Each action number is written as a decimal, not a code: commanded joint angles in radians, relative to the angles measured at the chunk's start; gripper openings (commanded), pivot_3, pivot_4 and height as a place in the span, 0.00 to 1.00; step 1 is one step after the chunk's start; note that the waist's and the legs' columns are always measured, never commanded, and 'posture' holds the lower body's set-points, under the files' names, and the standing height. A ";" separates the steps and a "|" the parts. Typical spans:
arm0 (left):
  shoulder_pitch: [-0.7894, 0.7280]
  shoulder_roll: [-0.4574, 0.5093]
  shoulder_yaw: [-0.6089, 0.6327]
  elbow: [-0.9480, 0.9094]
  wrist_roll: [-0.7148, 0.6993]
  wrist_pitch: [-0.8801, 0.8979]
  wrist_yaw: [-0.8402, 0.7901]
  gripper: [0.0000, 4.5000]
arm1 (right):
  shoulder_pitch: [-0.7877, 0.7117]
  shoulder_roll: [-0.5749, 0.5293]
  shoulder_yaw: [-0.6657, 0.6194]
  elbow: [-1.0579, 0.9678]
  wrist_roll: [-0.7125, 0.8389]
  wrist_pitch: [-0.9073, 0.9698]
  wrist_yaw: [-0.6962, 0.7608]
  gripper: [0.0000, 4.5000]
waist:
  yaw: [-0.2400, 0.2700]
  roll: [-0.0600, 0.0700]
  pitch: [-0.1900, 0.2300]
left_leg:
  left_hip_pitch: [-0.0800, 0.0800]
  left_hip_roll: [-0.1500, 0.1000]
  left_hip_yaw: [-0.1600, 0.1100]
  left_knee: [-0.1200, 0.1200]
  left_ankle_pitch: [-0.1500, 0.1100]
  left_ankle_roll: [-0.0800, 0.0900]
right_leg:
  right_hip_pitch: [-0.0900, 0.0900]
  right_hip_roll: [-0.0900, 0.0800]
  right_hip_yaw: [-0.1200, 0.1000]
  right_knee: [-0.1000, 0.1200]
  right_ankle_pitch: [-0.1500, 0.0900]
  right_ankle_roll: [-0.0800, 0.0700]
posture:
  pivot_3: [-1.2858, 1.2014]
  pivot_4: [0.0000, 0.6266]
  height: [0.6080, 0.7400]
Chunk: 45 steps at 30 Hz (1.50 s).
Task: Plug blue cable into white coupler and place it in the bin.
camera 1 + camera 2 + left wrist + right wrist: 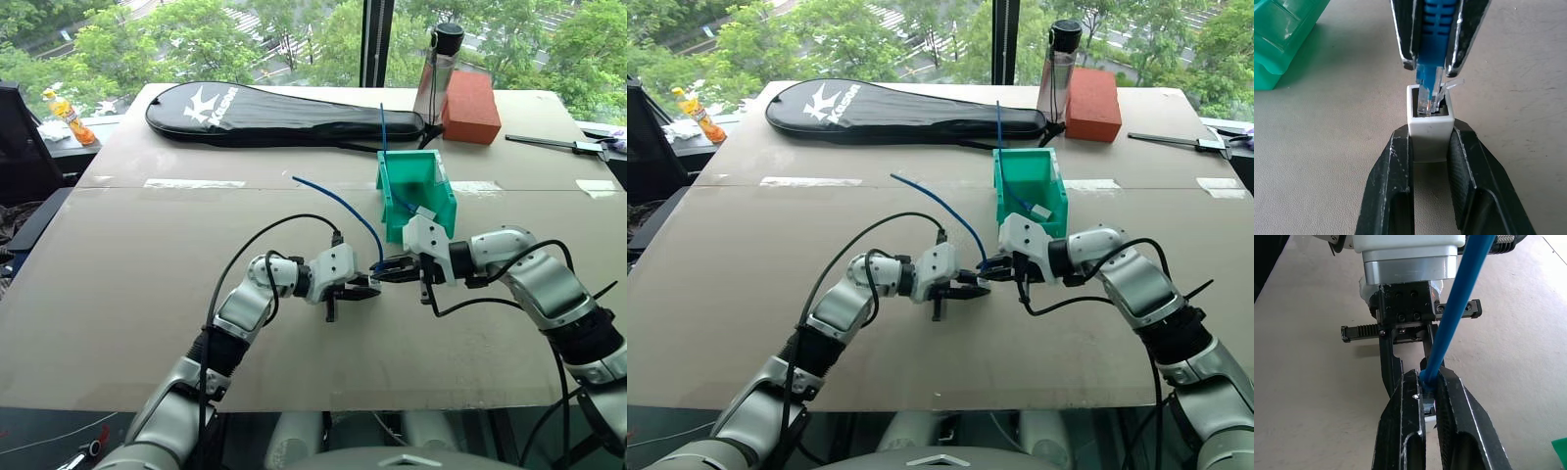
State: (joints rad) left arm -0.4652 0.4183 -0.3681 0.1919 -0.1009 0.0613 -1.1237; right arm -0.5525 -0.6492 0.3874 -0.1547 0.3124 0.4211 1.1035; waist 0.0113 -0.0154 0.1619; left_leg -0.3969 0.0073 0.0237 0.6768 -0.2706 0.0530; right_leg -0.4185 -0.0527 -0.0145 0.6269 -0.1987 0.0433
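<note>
A wide beige desk [147, 294] carries everything. Along its far edge lie a long black zippered racket case [274, 116], a red-orange brick-shaped block [470, 106] and a clear bottle with a dark cap [438, 73].

Nearer the middle, right of centre, stands the small teal-green plastic bin [416, 196]. Inside it a thin blue cord seems to lie, with a small white piece near the front lip.

Just in front of the bin, above the desk, the two grippers meet tip to tip. The left gripper [1430, 147] is clamped on the tiny white plastic coupler [1430, 128], socket facing outward. The right gripper [1432, 61] is pinched on the plug end of the thin bright-blue cable [338, 206], which arcs up and away to the left.

The insertion step appears to be underway: the clear plug tip sits in the socket mouth, seemingly not fully seated. The next move likely calls for a straight, aligned push, then carrying the joined pair to the bin.
</note>
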 commanded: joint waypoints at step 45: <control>-0.166 -0.054 0.186 -0.182 -0.277 0.458 0.083 0.08 | 0.301 0.053 -0.556 -0.521 0.170 0.192 -0.260 0.73 | 0.019 0.002 -0.016 | -0.006 -0.001 -0.005 -0.001 0.000 -0.001 | -0.004 -0.002 -0.005 -0.001 0.000 0.000 | 0.52 0.24 1.00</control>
State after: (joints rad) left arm -0.5774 0.3805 -0.2171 0.0580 -0.3256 0.4347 -1.0710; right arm -0.3141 -0.5818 -0.0735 -0.5472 0.4423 0.5629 0.9039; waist 0.0307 -0.0138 0.1456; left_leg -0.4036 0.0060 0.0187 0.6756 -0.2706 0.0525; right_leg -0.4219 -0.0552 -0.0198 0.6261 -0.1990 0.0439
